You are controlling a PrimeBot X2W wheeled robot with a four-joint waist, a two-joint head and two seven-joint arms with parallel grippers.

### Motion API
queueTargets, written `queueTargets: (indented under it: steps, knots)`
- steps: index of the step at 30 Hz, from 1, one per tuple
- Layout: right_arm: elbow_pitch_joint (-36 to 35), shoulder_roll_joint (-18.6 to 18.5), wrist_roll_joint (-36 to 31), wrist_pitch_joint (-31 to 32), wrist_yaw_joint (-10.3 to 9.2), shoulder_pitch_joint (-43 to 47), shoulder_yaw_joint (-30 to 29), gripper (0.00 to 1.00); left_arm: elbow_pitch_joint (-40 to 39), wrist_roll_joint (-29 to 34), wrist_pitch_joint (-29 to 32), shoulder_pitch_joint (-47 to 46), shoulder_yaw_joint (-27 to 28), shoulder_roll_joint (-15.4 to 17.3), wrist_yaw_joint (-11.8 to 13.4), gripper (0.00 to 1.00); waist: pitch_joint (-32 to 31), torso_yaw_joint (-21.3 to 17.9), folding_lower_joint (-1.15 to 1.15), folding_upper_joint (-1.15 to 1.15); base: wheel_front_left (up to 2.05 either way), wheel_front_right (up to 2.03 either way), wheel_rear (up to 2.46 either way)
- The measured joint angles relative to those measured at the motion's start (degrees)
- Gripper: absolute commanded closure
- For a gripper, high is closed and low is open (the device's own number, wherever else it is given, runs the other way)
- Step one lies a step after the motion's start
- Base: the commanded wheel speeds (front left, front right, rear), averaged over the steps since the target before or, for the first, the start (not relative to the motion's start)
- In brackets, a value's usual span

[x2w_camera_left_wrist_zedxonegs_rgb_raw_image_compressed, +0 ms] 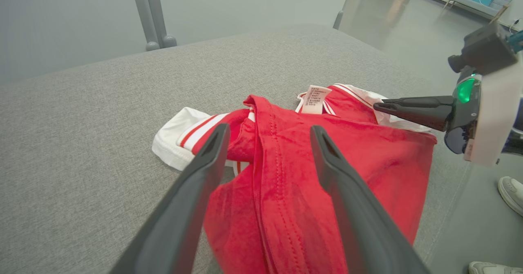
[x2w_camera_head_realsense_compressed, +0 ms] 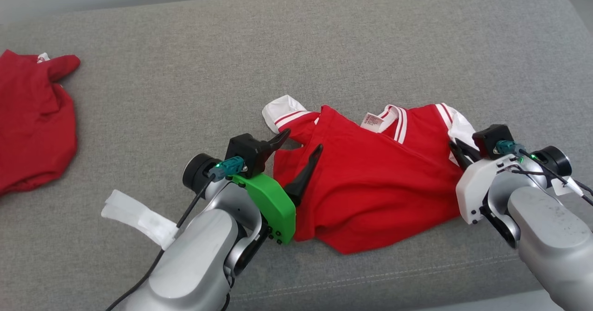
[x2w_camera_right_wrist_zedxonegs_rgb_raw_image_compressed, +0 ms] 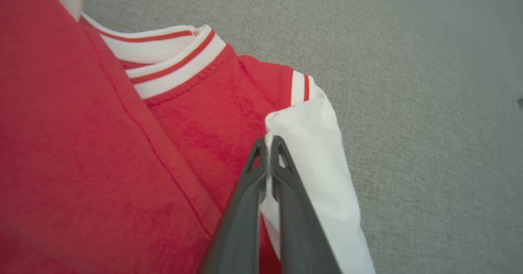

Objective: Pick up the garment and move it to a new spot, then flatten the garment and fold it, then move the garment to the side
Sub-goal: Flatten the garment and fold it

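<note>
The garment [x2w_camera_head_realsense_compressed: 370, 195] lies on a wide grey fabric cushion [x2w_camera_head_realsense_compressed: 296, 47], toward its near edge and to the right of middle in the head view. It is a red shirt with white sleeves, crumpled and partly doubled over on itself, with its lower hem bunched toward me. Well apart from it, at the cushion's far left, sits a second heap of red cloth [x2w_camera_head_realsense_compressed: 32, 121]. My left tool [x2w_camera_head_realsense_compressed: 302, 142] is released. Its two dark fingers are spread wide over the garment's left edge, one near the striped shoulder and the other over the red body, and I cannot tell whether either tip touches the fabric. My right tool [x2w_camera_right_wrist_zedxonegs_rgb_raw_image_compressed: 267, 143] is clenched, its fingers pressed together on the edge of the white sleeve [x2w_camera_right_wrist_zedxonegs_rgb_raw_image_compressed: 318, 176] at the garment's right shoulder, with white cloth showing between them. The other sleeve [x2w_camera_head_realsense_compressed: 282, 109], white with red stripes at its seam, pokes out at the upper left. A crumpled white strip [x2w_camera_head_realsense_compressed: 139, 218] is attached to the cable beside my left forearm. The white collar [x2w_camera_right_wrist_zedxonegs_rgb_raw_image_compressed: 179, 65] carries red stripes, and a small printed label [x2w_camera_head_realsense_compressed: 373, 122] stands up beside it.
</note>
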Motion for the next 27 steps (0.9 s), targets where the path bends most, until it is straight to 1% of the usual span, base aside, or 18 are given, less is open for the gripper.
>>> queueTargets:
  steps: [4, 8, 10, 13, 16, 21, 27]
  knots:
    - [0.1, -0.1, 0.1, 0.0, -0.01, -0.9, -0.6, 1.0, 0.3, 0.0, 0.0, -0.3, 0.4, 0.1, 0.0, 0.0, 0.0, -0.4, 0.0, 0.0, 0.0, 0.0, 0.0]
    - [-0.3, -0.2, 0.4, -0.2, -0.04, -2.1, -1.6, 1.0, 0.1, 0.1, 0.5, -2.1, 0.4, 1.2, 0.0, 0.0, 0.0, -1.3, 0.0, 0.0, 0.0, 0.0, 0.0]
    - [-0.5, -0.3, 1.1, -0.4, -0.04, -2.4, -2.1, 1.0, -0.1, 0.7, 1.2, -4.0, 0.1, 1.8, -0.6, 0.0, 0.0, -1.9, 0.0, 0.0, 0.0, 0.0, 0.0]
    - [-0.9, -0.1, 1.5, -0.7, -0.04, -2.4, -2.4, 1.0, 0.1, -0.2, 4.6, -6.6, -1.0, 1.5, -2.6, 0.0, 0.2, -2.8, 0.0, 0.0, 0.0, 0.0, 0.0]
    - [-1.3, 0.3, 2.0, -1.1, -0.03, -2.4, -2.5, 1.0, 2.0, -1.1, 8.6, -8.2, -2.2, 1.0, -3.3, 0.0, 0.6, -3.8, 0.0, 0.0, 0.0, 0.0, 0.0]
    - [-1.8, 2.1, 2.2, -1.1, 0.12, -2.4, -1.9, 1.0, 6.3, -1.8, 14.4, -12.1, -2.8, 1.0, -3.3, 0.0, 1.8, -5.7, 0.0, 0.0, 0.0, 0.0, 0.0]
    - [-1.7, 3.1, 2.2, -1.8, 0.18, -2.2, -1.4, 1.0, 10.4, -1.7, 18.2, -16.4, -1.8, 1.0, -3.3, 0.0, 3.4, -8.4, 0.0, 0.0, 0.0, 0.0, 0.0]
